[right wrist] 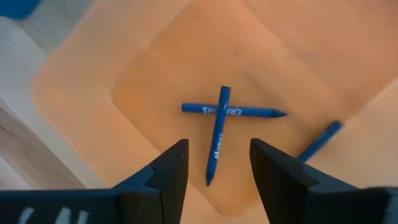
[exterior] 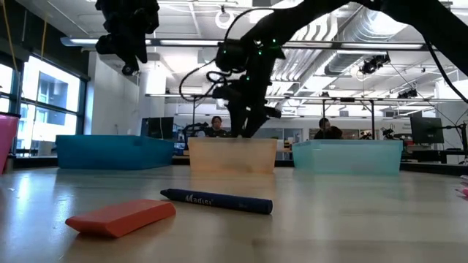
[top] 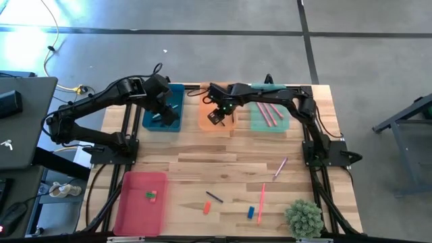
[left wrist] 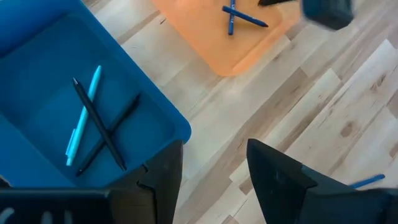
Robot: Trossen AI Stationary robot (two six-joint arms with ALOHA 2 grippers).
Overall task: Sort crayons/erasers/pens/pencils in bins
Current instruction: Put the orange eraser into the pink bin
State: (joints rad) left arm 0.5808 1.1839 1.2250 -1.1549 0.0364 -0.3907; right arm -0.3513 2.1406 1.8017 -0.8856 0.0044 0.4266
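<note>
Right gripper (top: 217, 117) hangs spread and empty over the translucent orange bin (top: 204, 121); both wrist views show crossed dark blue crayons (right wrist: 219, 134) inside. Left gripper (top: 164, 108), fingers apart, hovers above the blue bin (top: 177, 125).

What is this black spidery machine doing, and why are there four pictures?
It is a robot with two arms, sorting drawing things into bins. One camera looks down from above, one sits at table height, and one rides on each wrist. The left gripper hangs open over the blue bin, which holds pens. The right gripper hangs open over the orange bin, where blue crayons lie. Neither holds anything. The green bin has pink sticks, the pink-red bin has erasers, and a few things still wait on the wooden table.
</note>
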